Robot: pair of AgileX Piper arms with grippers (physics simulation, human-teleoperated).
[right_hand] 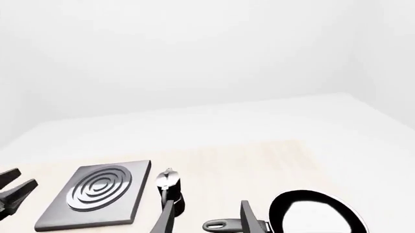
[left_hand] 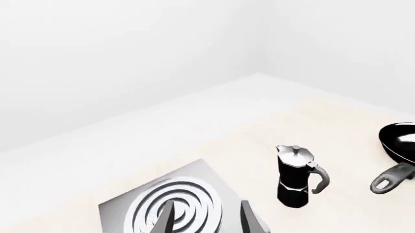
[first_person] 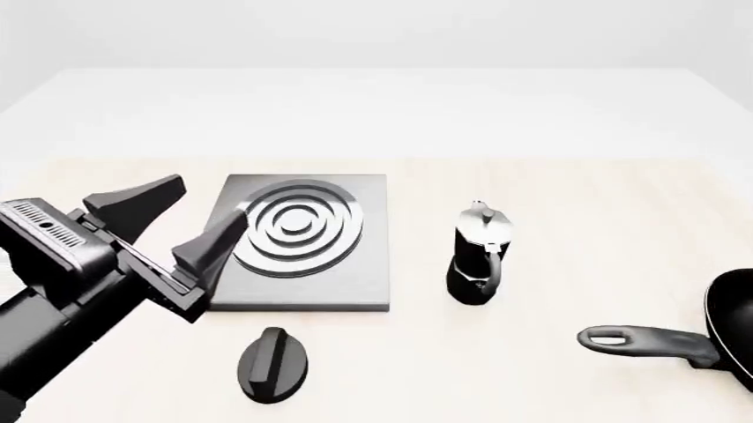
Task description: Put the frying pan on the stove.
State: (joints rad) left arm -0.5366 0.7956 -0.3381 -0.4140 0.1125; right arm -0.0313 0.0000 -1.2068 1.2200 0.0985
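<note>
Frying pan (first_person: 735,330) sat apart from stove (first_person: 303,242), both tools released: left tool (first_person: 176,222), right tool (right_hand: 204,218); moka pot (first_person: 479,256) between risked toppling if pan swung low.

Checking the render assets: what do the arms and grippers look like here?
Only the left arm shows in full: matte black links and a boxy black wrist block with a pale grey perforated strip on top. The left gripper has dark, wedge-shaped, pointed jaws on a flat rail. The right gripper shows only thin grey-black fingers. No cables or logos visible.
</note>
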